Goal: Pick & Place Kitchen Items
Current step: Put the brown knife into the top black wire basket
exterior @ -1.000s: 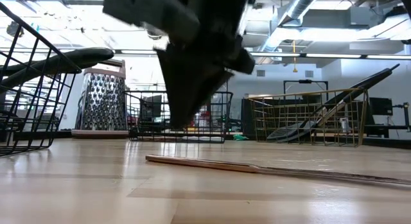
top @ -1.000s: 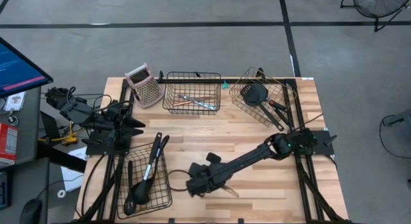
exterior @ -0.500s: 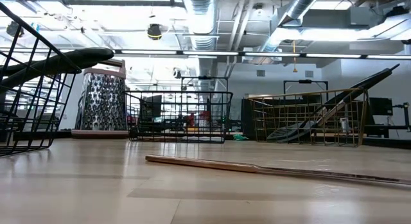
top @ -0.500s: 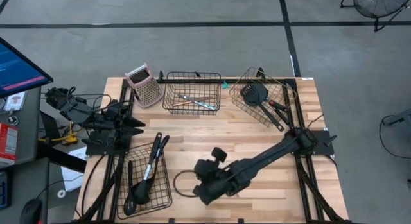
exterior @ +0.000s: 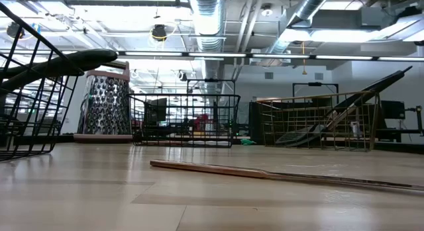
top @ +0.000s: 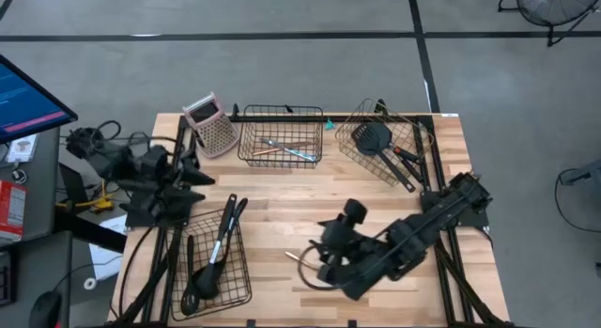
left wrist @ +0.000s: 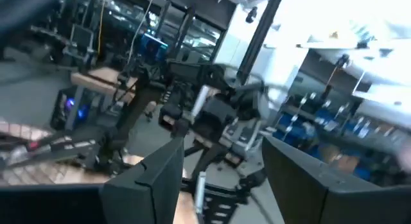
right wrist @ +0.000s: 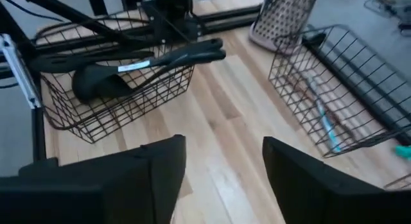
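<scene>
A wooden-handled utensil [exterior: 265,173] is lying flat on the table [top: 310,201], just beside the right gripper [top: 324,262], whose fingers are standing apart, grasping nothing. The left gripper [left wrist: 221,179] is rising well away at the table's left edge, fingers spread and empty

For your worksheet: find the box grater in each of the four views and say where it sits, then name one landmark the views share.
High view: grater at the table's far left, beside the black basket.
Low view: grater stands upright, left of centre.
Left wrist view: not in it.
Right wrist view: grater at the top edge.
Shared landmark: the black basket next to the grater.
</scene>
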Robot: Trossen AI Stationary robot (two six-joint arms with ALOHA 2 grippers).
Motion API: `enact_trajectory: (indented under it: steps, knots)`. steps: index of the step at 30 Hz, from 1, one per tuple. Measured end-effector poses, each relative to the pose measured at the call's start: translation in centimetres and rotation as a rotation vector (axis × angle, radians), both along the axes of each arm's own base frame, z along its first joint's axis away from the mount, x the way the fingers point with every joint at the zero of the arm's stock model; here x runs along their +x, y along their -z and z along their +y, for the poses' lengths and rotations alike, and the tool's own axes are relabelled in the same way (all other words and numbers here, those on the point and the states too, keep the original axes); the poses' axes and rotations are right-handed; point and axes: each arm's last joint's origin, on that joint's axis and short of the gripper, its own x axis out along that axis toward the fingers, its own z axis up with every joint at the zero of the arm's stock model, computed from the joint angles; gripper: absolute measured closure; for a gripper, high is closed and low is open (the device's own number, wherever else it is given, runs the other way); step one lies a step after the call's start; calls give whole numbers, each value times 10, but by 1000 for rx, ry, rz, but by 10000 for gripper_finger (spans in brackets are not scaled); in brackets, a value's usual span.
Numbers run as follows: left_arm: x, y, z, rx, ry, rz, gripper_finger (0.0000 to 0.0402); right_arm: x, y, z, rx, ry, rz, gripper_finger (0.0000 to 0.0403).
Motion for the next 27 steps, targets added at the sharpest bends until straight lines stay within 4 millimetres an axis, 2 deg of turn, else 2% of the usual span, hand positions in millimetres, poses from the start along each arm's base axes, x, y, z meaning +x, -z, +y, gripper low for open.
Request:
enact_trajectory:
  steps: [4, 12, 21, 27]
  knots:
    - [30, 10, -13, 87, -23, 59, 203, -27, -22, -2, -1, -18, -33, 192]
    - [100, 47, -33, 192, 113, 226, 203, -80, -57, -6, 20, -14, -136, 204]
    - [160, 91, -41, 216, 298, 353, 203, -110, -57, 0, 30, 32, -152, 206]
    - [197, 102, -45, 256, 367, 398, 202, -119, -54, 7, 48, 53, -182, 207]
